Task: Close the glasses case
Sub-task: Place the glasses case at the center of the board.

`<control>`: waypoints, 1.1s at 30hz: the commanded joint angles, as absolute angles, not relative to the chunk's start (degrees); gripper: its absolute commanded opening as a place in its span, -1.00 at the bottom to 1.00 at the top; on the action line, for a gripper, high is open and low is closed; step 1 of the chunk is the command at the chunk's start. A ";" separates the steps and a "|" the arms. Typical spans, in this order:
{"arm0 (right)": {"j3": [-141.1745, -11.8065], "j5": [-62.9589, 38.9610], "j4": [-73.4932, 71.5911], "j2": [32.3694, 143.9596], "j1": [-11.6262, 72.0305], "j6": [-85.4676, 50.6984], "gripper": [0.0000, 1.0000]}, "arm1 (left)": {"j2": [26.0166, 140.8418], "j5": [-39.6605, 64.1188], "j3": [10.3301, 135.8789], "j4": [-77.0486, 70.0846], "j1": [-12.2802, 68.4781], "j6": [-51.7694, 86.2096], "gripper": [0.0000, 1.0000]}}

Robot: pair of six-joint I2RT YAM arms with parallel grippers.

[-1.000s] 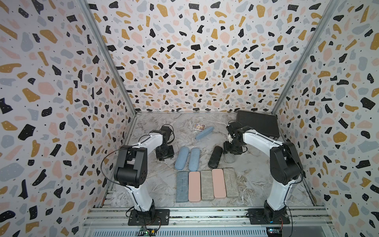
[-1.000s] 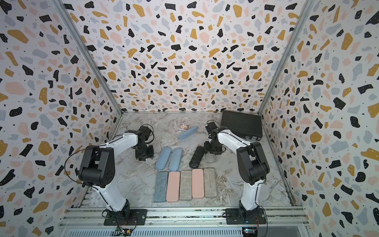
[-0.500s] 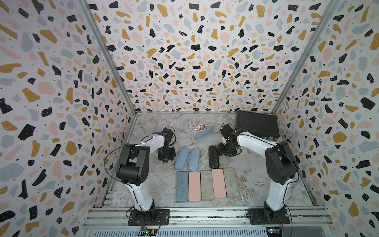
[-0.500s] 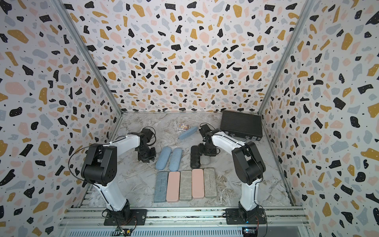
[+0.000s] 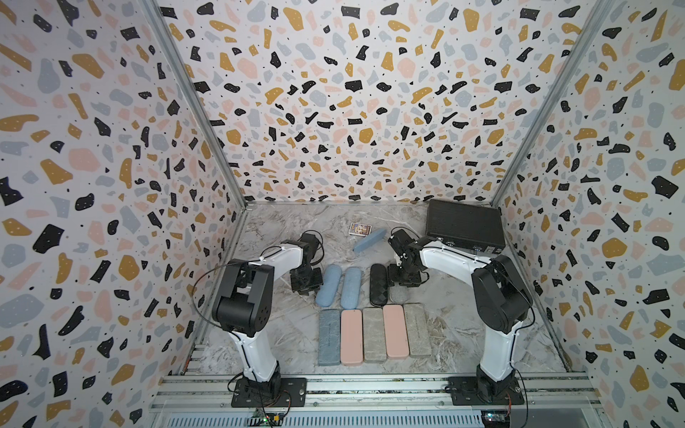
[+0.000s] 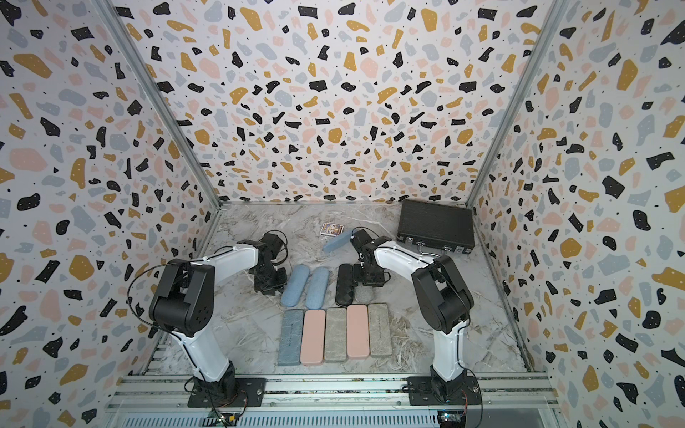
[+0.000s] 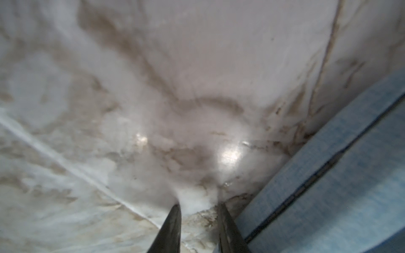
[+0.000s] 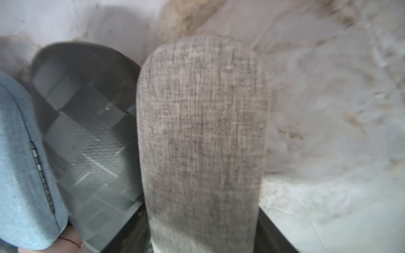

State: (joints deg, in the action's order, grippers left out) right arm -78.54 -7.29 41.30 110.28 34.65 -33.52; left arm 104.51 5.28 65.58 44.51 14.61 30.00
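Grey cloth, right gripper: the right gripper (image 8: 202,230) pinches the grey case (image 8: 201,131) across its width, with a dark finger against each long side. The cloth lid faces up and the case sits low on the marble surface (image 8: 328,109).
Lid: the seam is hidden from every view, so whether the grey case is fully shut cannot be told. Its top looks flat and whole.
Neighbours: the black case (image 8: 87,131) lies just beside the grey one, long edge to long edge. A blue case (image 8: 19,164) sits on the black case's other side, its hinge turned toward it.
Left gripper: the left gripper (image 7: 198,219) has its tips slightly apart with nothing between them. It is low over bare surface, just beside the outer blue case (image 7: 328,164).
Wider scene: in both top views a row of flat cases (image 5: 374,335) lines the front, nearer the arm bases. A black box (image 5: 463,226) fills the back corner, well apart.
Step in hand: this is probably the finish of the close, with the grey case being settled in line beside the black one.
Doing it well: press the lid straight down onto its base, not sideways, so the case does not skid into its neighbour. Keep the squeeze even and let go only once the lid sits flush. Then part the fingers just enough to clear the case and lift straight up.
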 commanded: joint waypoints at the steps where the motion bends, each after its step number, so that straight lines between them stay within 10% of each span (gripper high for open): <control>1: -81.09 -7.34 41.22 110.81 35.89 -35.04 -0.08 | 103.54 4.97 65.74 45.38 15.94 32.06 -0.41; 16: -83.01 -7.56 41.37 112.15 38.14 -36.64 -0.04 | 102.50 5.44 66.18 44.98 20.05 32.54 -0.37; 33: -82.27 -3.25 46.54 107.33 38.32 -36.86 0.47 | 101.20 3.21 68.19 48.00 20.32 29.95 -0.34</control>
